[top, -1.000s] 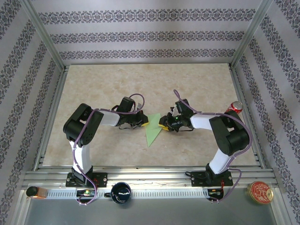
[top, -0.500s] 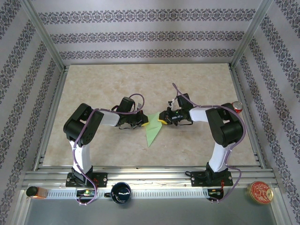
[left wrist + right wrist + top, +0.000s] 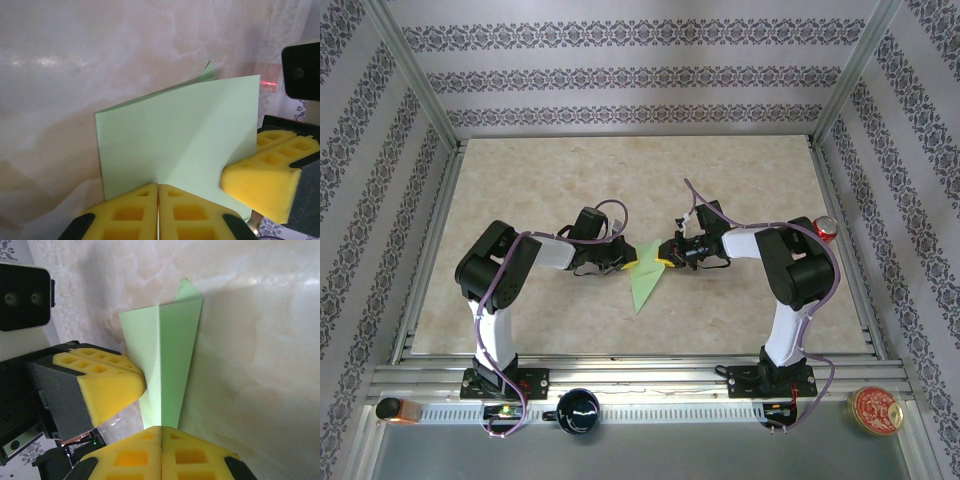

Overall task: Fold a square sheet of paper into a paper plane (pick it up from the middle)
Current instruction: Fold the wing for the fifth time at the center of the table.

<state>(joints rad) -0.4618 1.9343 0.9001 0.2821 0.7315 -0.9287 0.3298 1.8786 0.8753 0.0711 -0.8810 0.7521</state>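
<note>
**Light-green paper plane (image 3: 645, 280), pinched from both sides — centre of counter (image 3: 750, 180)**

Material: thin plain paper, folded to a kite shape with one centre crease; from the top camera the broad end lies between the two hands and the sharp tip points toward the arm bases; whether the tip touches the counter cannot be told.

Left hand (image 3: 627, 264): yellow foam fingers pressed together on the left edge of the broad end; in the left wrist view (image 3: 158, 192) the sheet (image 3: 185, 135) rises straight out of the seam between the two pads, a soft shadow running up from that seam.

Right hand (image 3: 664, 263): fingers likewise closed, pinching the opposite edge; in the right wrist view (image 3: 161, 434) the narrowing paper (image 3: 167, 350) enters the seam between the pads, and the left hand's yellow finger (image 3: 102, 385) sits just beside the paper's left edge.

The two hands face each other, near but apart — the paper spans the gap.

Counter: beige marble-pattern surface.

Other items: red drinks can (image 3: 825, 228) near the right edge; black mug (image 3: 578, 411) and round red tin (image 3: 875, 410) on the front rail.
</note>
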